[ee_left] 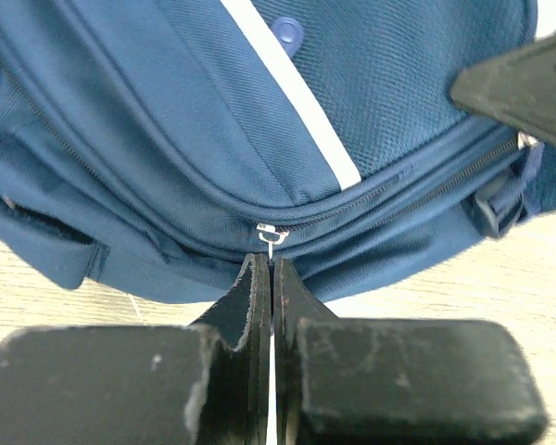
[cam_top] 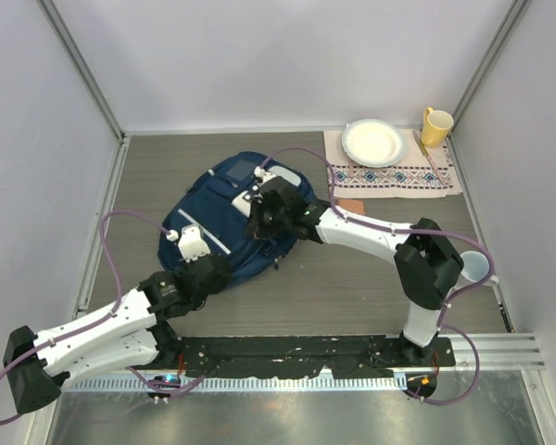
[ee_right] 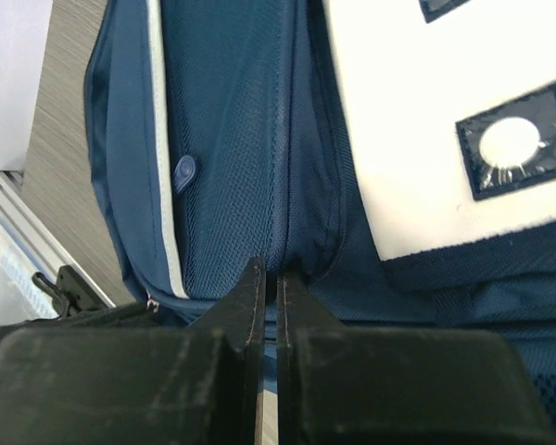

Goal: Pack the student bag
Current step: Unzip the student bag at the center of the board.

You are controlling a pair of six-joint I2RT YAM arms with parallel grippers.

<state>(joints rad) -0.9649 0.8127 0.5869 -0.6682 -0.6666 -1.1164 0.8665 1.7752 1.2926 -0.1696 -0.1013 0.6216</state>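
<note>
Grippers (ee_left: 272,266) (ee_right: 270,271) closed, perhaps on student bag (ee_left: 167,139)

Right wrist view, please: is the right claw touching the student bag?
Touching. Right wrist view shows the right claw pinching a fold of the student bag.

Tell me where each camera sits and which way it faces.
Top external: above and behind the arm bases, looking down on the table; both arms show, left gripper and right gripper at the bag.
Left wrist: on the left wrist, facing the bag's zipper pull; its shut fingers show below.
Right wrist: on the right wrist, facing the bag's front seam; its shut fingers show below.
Shared: both wrist views show the stripe and snap.
</note>
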